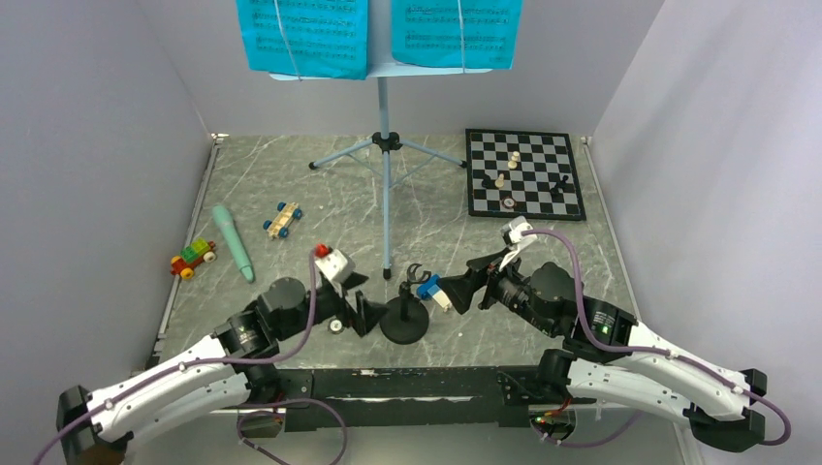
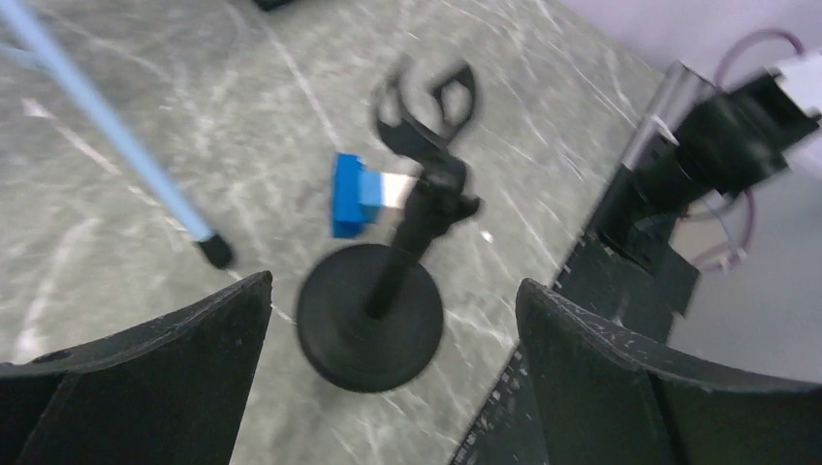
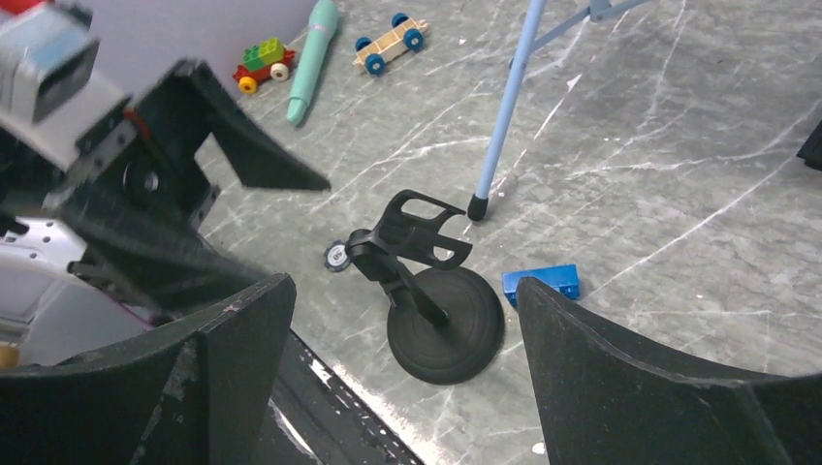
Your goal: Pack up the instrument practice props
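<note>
Both jaws released, spread wide, holding nothing.
- Left jaws sit just left of the black mic stand (image 1: 404, 320) (image 2: 368, 315) (image 3: 441, 325), not touching it. Right jaws sit just right of it, behind the blue-white block (image 1: 433, 289) (image 2: 349, 194) (image 3: 543, 283).
- Mic stand stands on its round base, close to the desk (image 1: 320, 184) near edge. Block is just beside the base. 1 rubber-tipped foot of the pale-blue music stand (image 1: 385, 145) (image 3: 504, 116) lands just beyond it.
- Small wheel (image 1: 335, 326) (image 3: 336, 257) lies just left of the base.
- Mint-green toy microphone (image 1: 233, 242) (image 3: 312, 60) lies flat near the left wall, between the brick car (image 1: 193, 258) and the wooden car (image 1: 282, 220).
- Chessboard (image 1: 524, 172) is back right, near the right wall.
- 2 cyan sheet-music pages (image 1: 305, 37) hang side by side on the music stand. Printed staves show, but the writing is too small to read.
</note>
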